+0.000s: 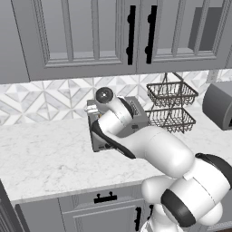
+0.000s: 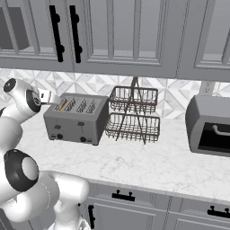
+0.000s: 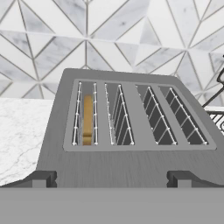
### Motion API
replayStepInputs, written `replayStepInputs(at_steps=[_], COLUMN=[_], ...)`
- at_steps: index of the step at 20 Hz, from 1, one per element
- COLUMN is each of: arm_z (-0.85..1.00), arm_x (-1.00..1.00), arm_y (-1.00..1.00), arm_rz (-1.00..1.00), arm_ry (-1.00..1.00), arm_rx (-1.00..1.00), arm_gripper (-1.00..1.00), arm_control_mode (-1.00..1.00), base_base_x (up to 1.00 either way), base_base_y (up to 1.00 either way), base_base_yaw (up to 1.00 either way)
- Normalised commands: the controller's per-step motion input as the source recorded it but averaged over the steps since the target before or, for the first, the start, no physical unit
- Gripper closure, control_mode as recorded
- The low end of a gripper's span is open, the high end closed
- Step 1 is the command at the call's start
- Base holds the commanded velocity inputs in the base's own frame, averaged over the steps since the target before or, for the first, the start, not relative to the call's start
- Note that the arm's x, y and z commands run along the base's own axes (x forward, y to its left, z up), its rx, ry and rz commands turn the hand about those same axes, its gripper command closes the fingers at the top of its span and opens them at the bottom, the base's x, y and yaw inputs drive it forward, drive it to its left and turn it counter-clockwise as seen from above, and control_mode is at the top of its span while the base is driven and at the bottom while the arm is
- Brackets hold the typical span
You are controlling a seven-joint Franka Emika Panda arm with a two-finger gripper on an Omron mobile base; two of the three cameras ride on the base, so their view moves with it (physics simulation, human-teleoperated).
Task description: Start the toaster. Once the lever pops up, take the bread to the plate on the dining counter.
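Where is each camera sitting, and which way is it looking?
Left base view: behind the arm on its left, looking down at the counter; the white arm covers much of the toaster.
Right base view: behind on the right, facing the toaster's front; the arm stands at the left edge.
Hand view: above the toaster's front, looking down into its slots at the bread; end effector open.
All share the toaster.

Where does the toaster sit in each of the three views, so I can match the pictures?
Left base view: toaster at centre, largely behind the arm.
Right base view: toaster left of centre, front with levers and knobs facing the camera.
Hand view: toaster seen from above, bread in its leftmost slot.
Shared landmark: the two-tier wire basket rack right of the toaster.
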Motion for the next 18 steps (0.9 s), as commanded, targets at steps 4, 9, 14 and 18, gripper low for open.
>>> replayStepInputs(at_steps=[4,9,14,18], arm_z=[0.00,0.00,0.00,0.00], arm_x=[0.00,0.00,0.00,-0.12], arm_y=[0.00,0.00,0.00,-0.03], arm_rz=[0.00,0.00,0.00,0.00], arm_ry=[0.00,0.00,0.00,-0.02], arm_rx=[0.00,0.00,0.00,0.00], arm_gripper=[-1.00,-1.00,-1.00,-1.00], arm_control_mode=[-1.00,-1.00,-1.00,-1.00], base_base_x=[0.00,0.00,0.00,0.00], base_base_y=[0.00,0.00,0.00,0.00], base_base_yaw=[0.00,0.00,0.00,0.00])
